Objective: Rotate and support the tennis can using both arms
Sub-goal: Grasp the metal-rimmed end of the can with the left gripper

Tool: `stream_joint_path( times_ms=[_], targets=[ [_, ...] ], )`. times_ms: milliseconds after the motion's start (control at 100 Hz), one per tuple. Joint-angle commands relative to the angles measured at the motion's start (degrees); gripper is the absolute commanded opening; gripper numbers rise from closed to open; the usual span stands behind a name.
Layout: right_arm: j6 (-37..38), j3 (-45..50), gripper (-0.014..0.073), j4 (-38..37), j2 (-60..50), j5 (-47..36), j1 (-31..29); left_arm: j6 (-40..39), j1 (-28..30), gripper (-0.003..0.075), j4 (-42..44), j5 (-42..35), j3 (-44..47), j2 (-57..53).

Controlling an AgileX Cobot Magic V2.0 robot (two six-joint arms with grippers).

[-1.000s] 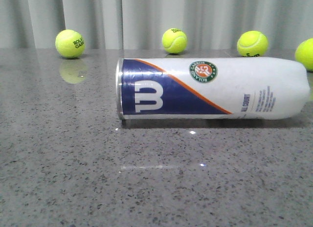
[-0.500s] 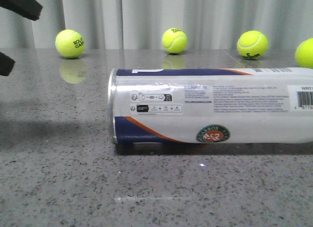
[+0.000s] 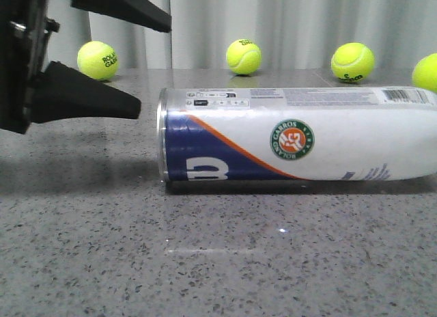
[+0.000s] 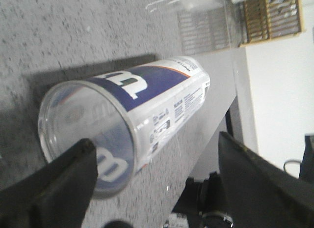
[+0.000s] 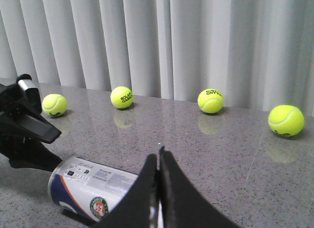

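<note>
The tennis can (image 3: 300, 136) lies on its side on the grey table, metal rim to the left, round logo facing the camera; its right end runs out of the front view. My left gripper (image 3: 154, 68) is open just left of the rim, fingers spread above and below, not touching. In the left wrist view the can's end (image 4: 88, 134) faces the open gripper (image 4: 156, 139). My right gripper (image 5: 159, 153) is shut and empty, above the can (image 5: 93, 188); it is out of the front view. The left gripper (image 5: 58, 149) shows there too.
Several yellow tennis balls stand along the back of the table by the curtain: one (image 3: 97, 61) at the left, one (image 3: 244, 56) in the middle, one (image 3: 352, 61) to the right and one (image 3: 427, 74) at the right edge. The table edge (image 4: 216, 115) lies behind the can.
The can has rolled about its long axis, bringing the round logo up to face the camera. My left gripper has come in from the left, open, up to the rim end.
</note>
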Motion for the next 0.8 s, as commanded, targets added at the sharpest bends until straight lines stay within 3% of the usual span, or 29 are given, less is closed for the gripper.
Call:
stream_joint_path(
  times_ms=[0,170,620,790],
  targets=[
    [-0.2,-1.4,-0.0061,0.7,0.7,-3.9,-0.2,1.9,-0.8,0.0494,-7.2,2.1,-2.4,2.1],
    [-0.2,-1.4,-0.0061,0.7,0.7,-3.9,-0.2,3.3,-1.3,0.0452,-9.3,5.8,-5.6,6.9],
    [-0.2,-1.4,-0.0061,0.7,0.7,-3.9,-0.2,3.6,-2.6,0.0109,-12.2,8.3,-8.6,10.7],
    [-0.2,-1.4,-0.0061,0.7,0.7,-3.9,-0.2,3.7,-2.6,0.0024,-12.4,9.3,-8.6,10.7]
  ],
)
